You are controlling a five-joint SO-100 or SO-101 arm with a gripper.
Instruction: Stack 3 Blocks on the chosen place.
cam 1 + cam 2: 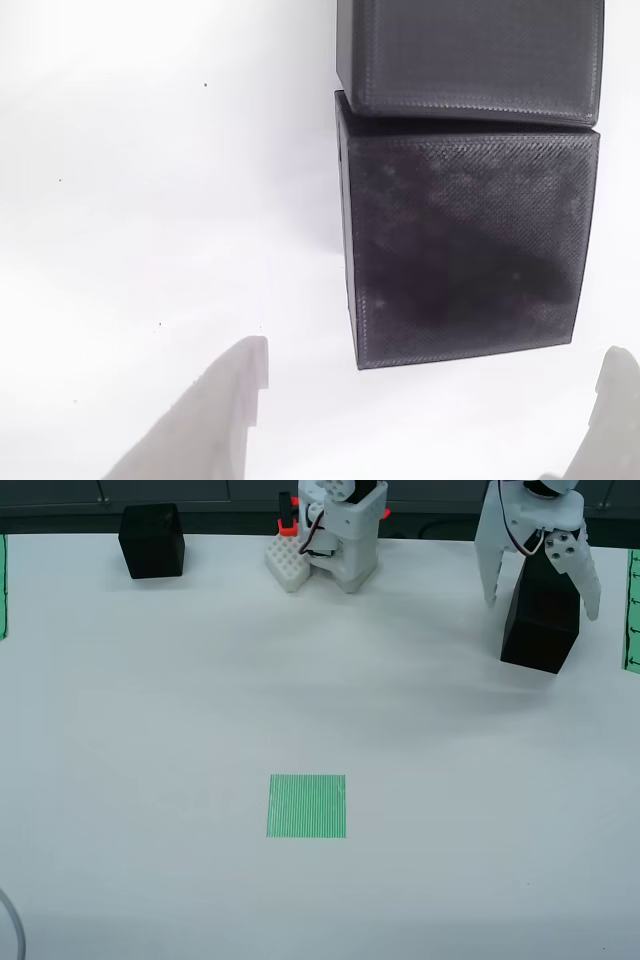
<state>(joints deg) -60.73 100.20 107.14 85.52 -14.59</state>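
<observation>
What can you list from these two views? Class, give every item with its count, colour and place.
blocks: three, black; one far left, two touching at far right, seen close from the gripper camera
chosen place: one, green-and-white striped square, table centre, bare
green strips: two, at left and right edges
table: one, white
arm base: one, white, far centre
gripper: one, white, open, astride the right-hand blocks
</observation>
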